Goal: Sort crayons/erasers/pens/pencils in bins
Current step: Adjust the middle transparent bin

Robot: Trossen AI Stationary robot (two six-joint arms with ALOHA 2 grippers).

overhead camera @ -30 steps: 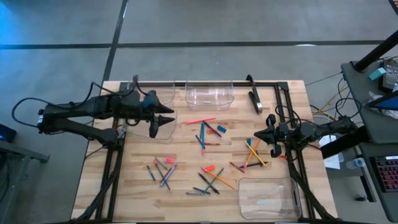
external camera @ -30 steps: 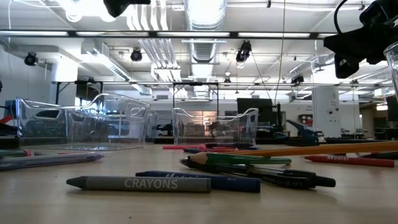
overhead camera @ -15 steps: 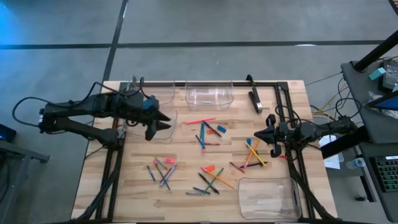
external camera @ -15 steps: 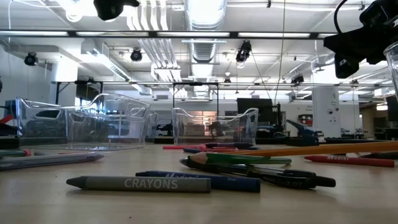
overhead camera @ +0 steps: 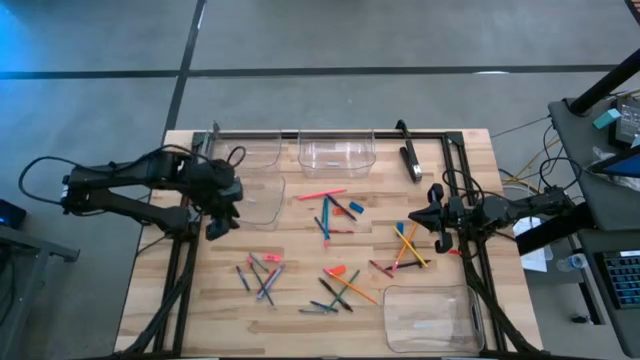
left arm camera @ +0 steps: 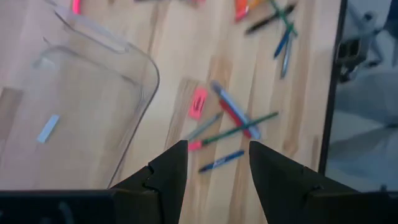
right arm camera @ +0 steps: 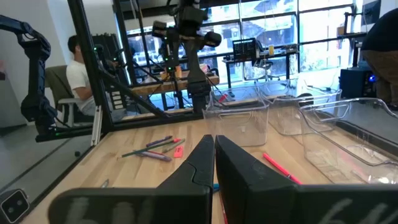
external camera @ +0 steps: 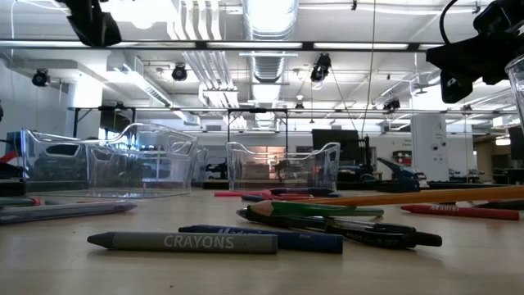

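Left gripper (left arm camera: 212, 163) spread, empty, above pink eraser (left arm camera: 198, 102) on desk (overhead camera: 300, 250) beside clear bin (overhead camera: 262, 200). Eraser light, chunky, grippy; pinch across short sides. Right gripper (overhead camera: 438, 243) pressed together, idle.

Bare bench (overhead camera: 220, 290) lies open at seven o'clock, left of the small stick cluster (overhead camera: 260, 277). Bins (overhead camera: 336, 152) wall off the twelve o'clock edge, and another bin (overhead camera: 430, 318) fills five o'clock. Scattered pens (overhead camera: 335, 292) and erasers (overhead camera: 356, 207) clutter the centre. The right gripper (overhead camera: 437, 215) stands at three o'clock.
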